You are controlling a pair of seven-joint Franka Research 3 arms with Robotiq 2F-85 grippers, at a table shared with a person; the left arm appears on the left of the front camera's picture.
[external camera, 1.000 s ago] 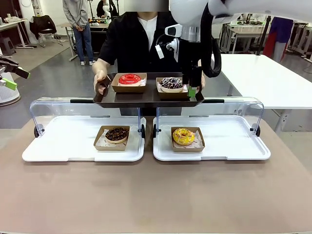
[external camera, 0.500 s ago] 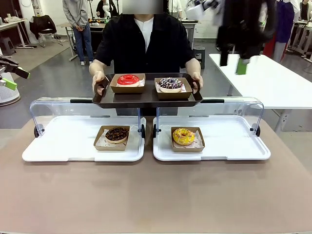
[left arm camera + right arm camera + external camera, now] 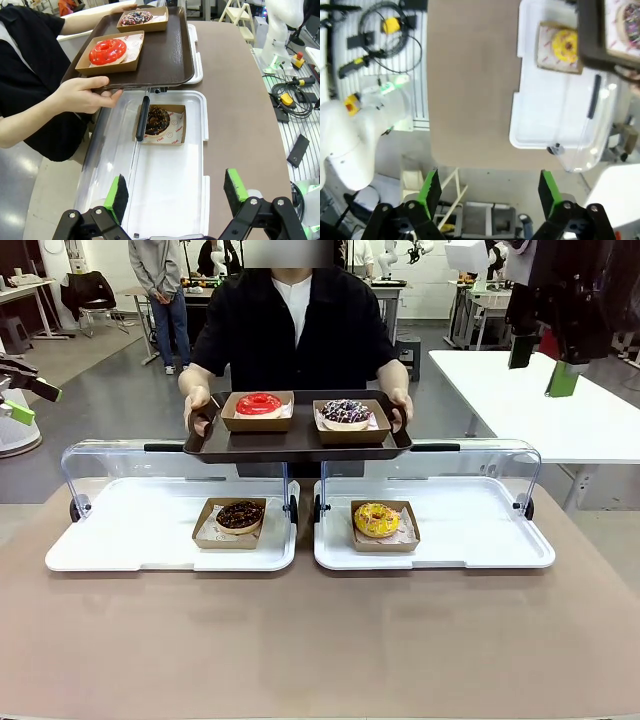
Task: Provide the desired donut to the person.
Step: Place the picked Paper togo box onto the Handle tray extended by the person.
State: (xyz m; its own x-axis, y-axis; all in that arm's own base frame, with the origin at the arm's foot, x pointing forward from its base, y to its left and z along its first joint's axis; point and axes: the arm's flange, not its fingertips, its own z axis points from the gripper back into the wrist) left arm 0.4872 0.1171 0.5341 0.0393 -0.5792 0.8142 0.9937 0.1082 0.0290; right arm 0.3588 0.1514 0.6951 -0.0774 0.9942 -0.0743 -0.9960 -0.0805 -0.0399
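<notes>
The person [image 3: 290, 325] in the black top holds a dark brown tray [image 3: 298, 440] with both hands at the table's far side. On it sit a red donut [image 3: 258, 403] and a dark sprinkled donut [image 3: 346, 411], each in a cardboard box. My right gripper [image 3: 540, 365] hangs open and empty, high at the right and well clear of the tray. At the far left edge, my left gripper [image 3: 28, 400] is open. In the left wrist view the open gripper [image 3: 176, 195] looks down on the chocolate donut [image 3: 158, 120], the red donut [image 3: 107, 51] and the person's hand [image 3: 85, 92].
Two white display trays with raised clear lids stand on the brown table: the left tray [image 3: 130, 530] holds the chocolate donut [image 3: 240, 515], the right tray [image 3: 480, 530] a yellow donut [image 3: 376, 519]. The right wrist view shows the yellow donut [image 3: 565, 45] from above.
My right gripper has left the sprinkled donut's box on the tray and drawn up and away to the right. The person has shifted the tray slightly left.
</notes>
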